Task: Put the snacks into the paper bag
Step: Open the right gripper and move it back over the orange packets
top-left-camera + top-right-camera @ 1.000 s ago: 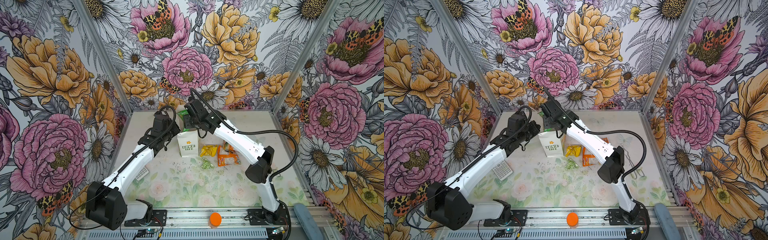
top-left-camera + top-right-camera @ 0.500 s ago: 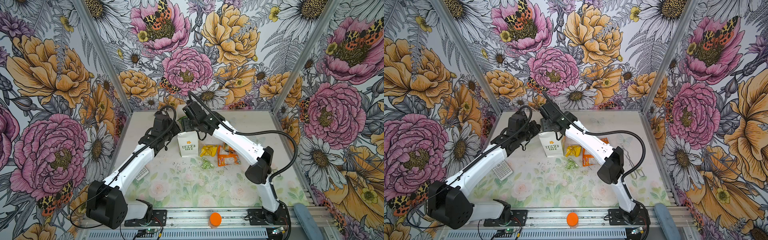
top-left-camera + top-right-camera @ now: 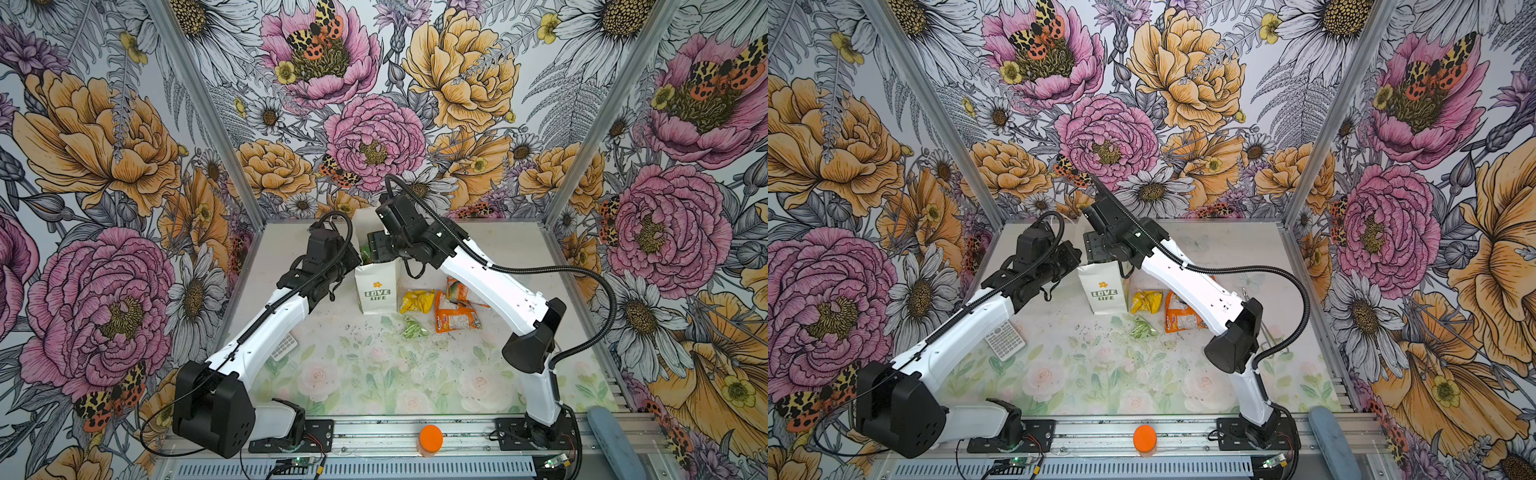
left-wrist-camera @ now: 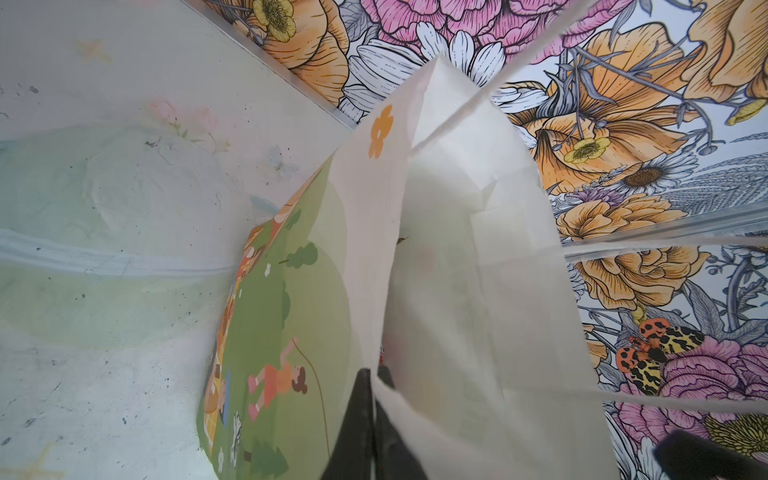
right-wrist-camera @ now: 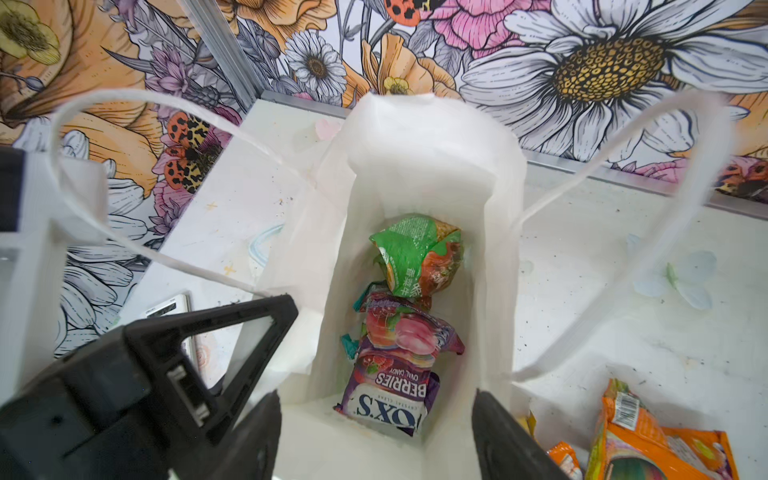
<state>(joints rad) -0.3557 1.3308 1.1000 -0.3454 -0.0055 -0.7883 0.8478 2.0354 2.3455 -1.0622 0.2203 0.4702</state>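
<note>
Bright, even, diffuse light; faint soft shadows. Sharp top views. Washed-out, soft-focus paper bag (image 5: 415, 145) in wrist views; stretched edges.

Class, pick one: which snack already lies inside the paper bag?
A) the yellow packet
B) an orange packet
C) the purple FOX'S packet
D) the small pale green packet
C: the purple FOX'S packet lies at the bottom of the paper bag; the yellow packet, pale green packet and orange packets lie on the table outside it.
</note>
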